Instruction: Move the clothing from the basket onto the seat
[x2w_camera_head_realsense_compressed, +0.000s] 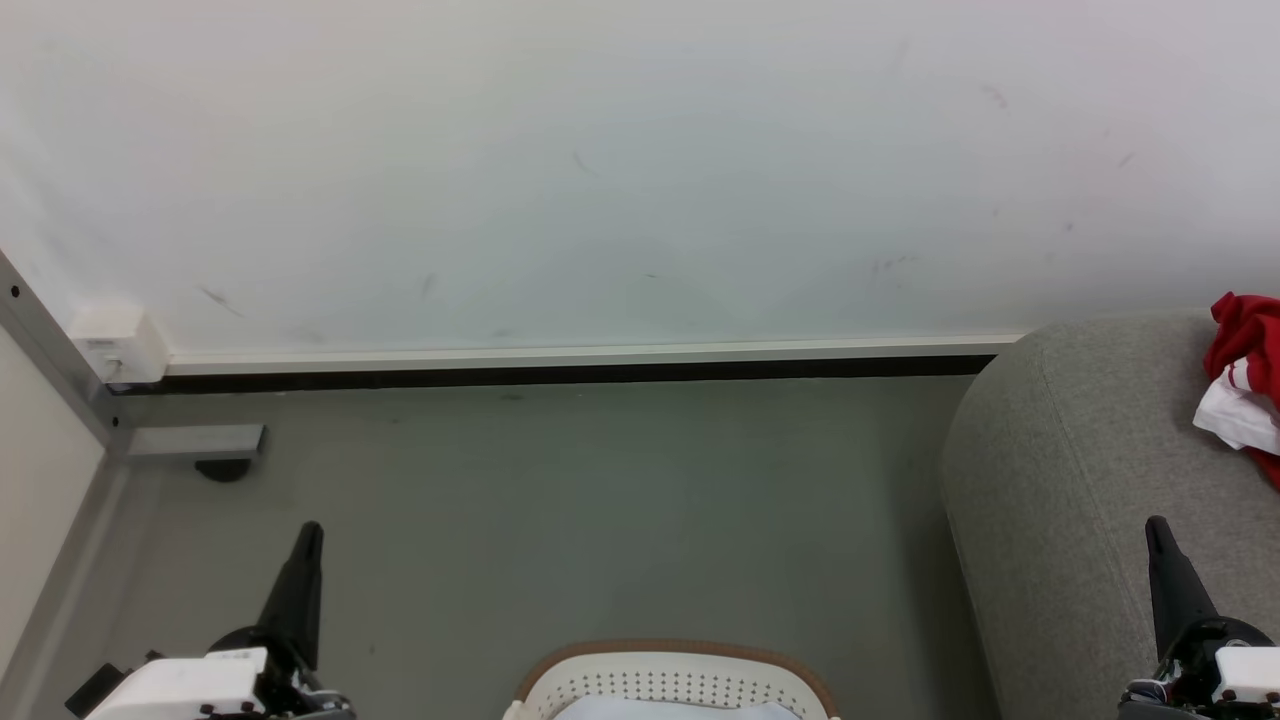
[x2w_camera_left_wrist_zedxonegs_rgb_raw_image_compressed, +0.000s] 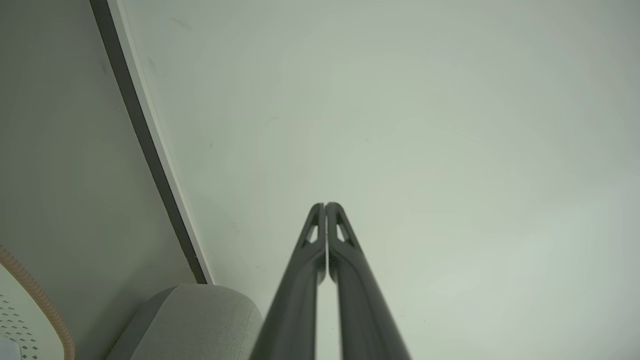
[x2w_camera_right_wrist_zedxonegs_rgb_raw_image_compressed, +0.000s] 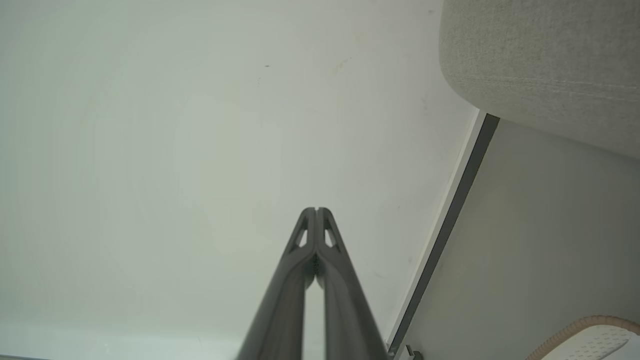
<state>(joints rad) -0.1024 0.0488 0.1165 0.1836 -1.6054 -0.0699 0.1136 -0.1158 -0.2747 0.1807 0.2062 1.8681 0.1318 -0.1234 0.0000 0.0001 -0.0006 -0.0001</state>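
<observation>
As both point forward, left end effector (x2w_camera_head_realsense_compressed: 311, 530) and right end effector (x2w_camera_head_realsense_compressed: 1156, 525) sit closed, empty.

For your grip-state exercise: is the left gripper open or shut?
Shut: the left gripper has its fingertips pressed together, nothing between them.

Basket, seat and clothing positions
The basket (x2w_camera_head_realsense_compressed: 690, 682) stands on the floor (x2w_camera_head_realsense_compressed: 550, 500), left of the seat (x2w_camera_head_realsense_compressed: 1050, 480). The clothing (x2w_camera_head_realsense_compressed: 1245, 340) lies on the seat. The wall (x2w_camera_head_realsense_compressed: 600, 180) is behind both.

Right tool (x2w_camera_right_wrist_zedxonegs_rgb_raw_image_compressed: 316, 211): fingers pressed together, empty, facing wall (x2w_camera_right_wrist_zedxonegs_rgb_raw_image_compressed: 175, 150).
Seat (x2w_camera_right_wrist_zedxonegs_rgb_raw_image_compressed: 545, 65): upper right.
Basket (x2w_camera_right_wrist_zedxonegs_rgb_raw_image_compressed: 597, 344): rim, lower right corner.
</observation>
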